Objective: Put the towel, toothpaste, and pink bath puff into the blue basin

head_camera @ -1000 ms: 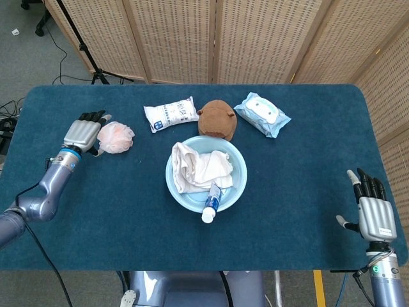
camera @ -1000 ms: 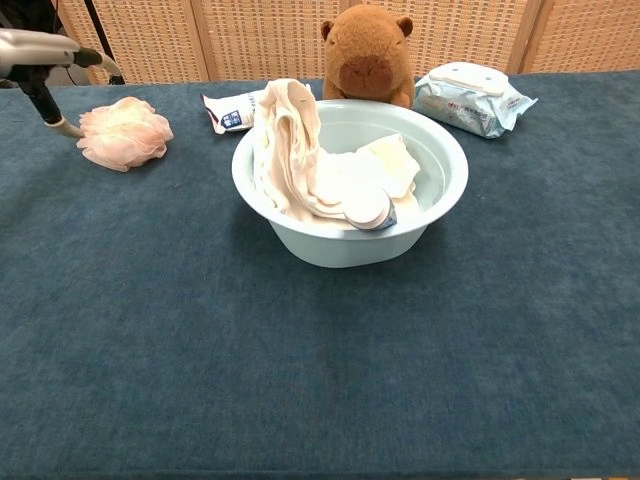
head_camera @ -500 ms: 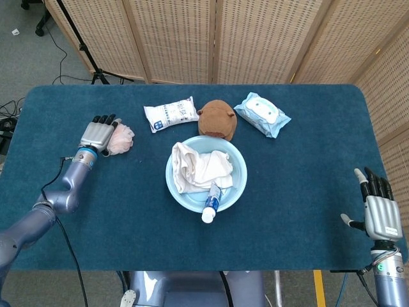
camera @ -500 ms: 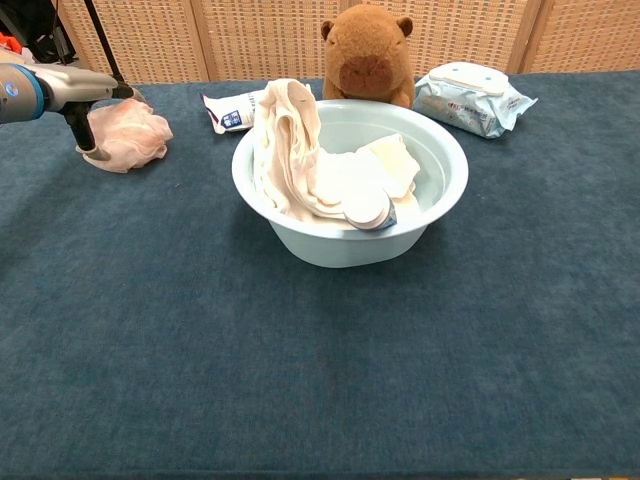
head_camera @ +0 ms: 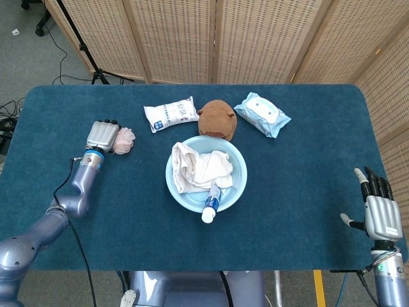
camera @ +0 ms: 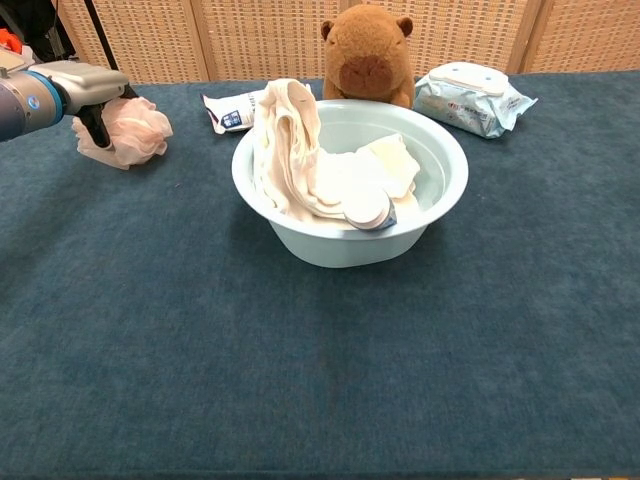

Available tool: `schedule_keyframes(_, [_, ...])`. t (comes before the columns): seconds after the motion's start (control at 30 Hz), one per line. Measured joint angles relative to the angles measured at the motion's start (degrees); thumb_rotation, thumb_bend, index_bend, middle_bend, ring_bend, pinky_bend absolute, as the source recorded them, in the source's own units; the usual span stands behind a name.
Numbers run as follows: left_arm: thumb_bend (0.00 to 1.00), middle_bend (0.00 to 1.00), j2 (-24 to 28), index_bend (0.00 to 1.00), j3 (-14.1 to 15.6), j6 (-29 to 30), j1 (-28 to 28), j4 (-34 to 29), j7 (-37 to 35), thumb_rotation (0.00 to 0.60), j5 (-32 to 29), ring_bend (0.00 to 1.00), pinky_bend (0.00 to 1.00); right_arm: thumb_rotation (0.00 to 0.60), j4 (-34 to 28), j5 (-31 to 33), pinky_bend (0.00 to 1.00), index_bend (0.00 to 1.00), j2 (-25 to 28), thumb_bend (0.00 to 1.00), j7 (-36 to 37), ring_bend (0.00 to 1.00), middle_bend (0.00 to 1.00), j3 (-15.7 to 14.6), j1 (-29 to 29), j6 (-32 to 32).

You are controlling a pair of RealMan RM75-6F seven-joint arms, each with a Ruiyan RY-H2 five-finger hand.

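Looking down from the head view, the round pale-blue plastic basin [head_camera: 206,174] sits mid-table on the dark blue cloth-covered table [head_camera: 307,192] and already holds one crumpled cream towel [head_camera: 199,167] and one white-capped toothpaste tube [head_camera: 211,202], whose cap end pokes out over the near rim. One fluffy pink bath puff [head_camera: 126,139] lies outside the basin, well to its left, so by my reading two of three items are done and the puff is left. The left hand [head_camera: 103,135] lies over the puff's left side with its fingers curled onto it; whether it truly grips is hard to tell from here. The right hand [head_camera: 378,214] hangs at the table's near right corner, fingers straight and slightly apart, holding nothing. Behind the basin are one white printed packet [head_camera: 170,114], one brown plush capybara [head_camera: 216,119] and one light-blue wet-wipes pack [head_camera: 262,114]. From the chest view, the left hand [camera: 88,92] shows dark fingers [camera: 98,125] pressed into the puff [camera: 130,130], which rests on the table; towel [camera: 290,150] and toothpaste cap [camera: 366,210] fill the basin [camera: 420,215], and the right hand is out of sight.
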Motion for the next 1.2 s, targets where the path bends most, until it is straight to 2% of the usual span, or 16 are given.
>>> schedule_keyframes(0.17, [0.42, 0.39, 2.81, 0.69, -0.97, 5.23, 0.88, -5.19, 0.14, 0.600, 1.15, 0.32, 0.38, 0.600, -0.74, -0.81, 0.00, 0.00, 0.38, 0.09, 0.67, 0.00, 0.00, 0.05, -0.30, 0.34])
schedule_keyframes(0.3, [0.42, 0.39, 7.24, 0.69, -2.02, 10.01, 1.84, -13.92, 1.06, 0.600, 1.85, 0.32, 0.38, 0.600, -1.40, -1.75, 0.00, 0.00, 0.88, 0.09, 1.48, 0.00, 0.00, -0.01, -0.60, 0.67])
schedule_keyframes(0.67, [0.42, 0.39, 22.44, 0.69, -6.23, 21.65, 4.17, -47.59, 8.66, 0.600, 2.48, 0.32, 0.38, 0.600, -2.37, -2.62, 0.00, 0.00, 1.92, 0.09, 3.53, 0.00, 0.00, 0.36, -1.33, 1.25])
schedule_keyframes(0.77, [0.42, 0.39, 24.99, 0.69, -7.19, 24.16, 4.06, -56.38, 10.66, 0.600, 4.07, 0.32, 0.38, 0.600, -2.80, -2.93, 0.00, 0.00, 2.31, 0.09, 4.35, 0.00, 0.00, 0.43, -1.50, 1.33])
schedule_keyframes(0.93, [0.41, 0.39, 26.12, 0.69, -7.67, 27.40, 2.88, -67.43, 14.77, 0.600, 7.65, 0.32, 0.38, 0.600, -3.07, -2.99, 0.00, 0.00, 2.87, 0.09, 5.63, 0.00, 0.00, 0.63, -1.80, 1.27])
schedule_keyframes(1.13, [0.39, 0.37, 22.77, 0.69, -6.41, 28.22, 0.61, -70.14, 20.22, 0.600, 8.23, 0.32, 0.38, 0.600, -2.98, -2.94, 0.00, 0.00, 3.52, 0.08, 7.28, 0.00, 0.00, 0.78, -2.07, 0.93])
schedule_keyframes(1.2, [0.38, 0.32, 21.50, 0.63, -5.98, 28.25, 0.03, -70.28, 21.43, 0.600, 7.68, 0.31, 0.38, 0.600, -2.95, -2.94, 0.00, 0.00, 3.71, 0.09, 7.88, 0.00, 0.00, 0.88, -2.22, 1.01])
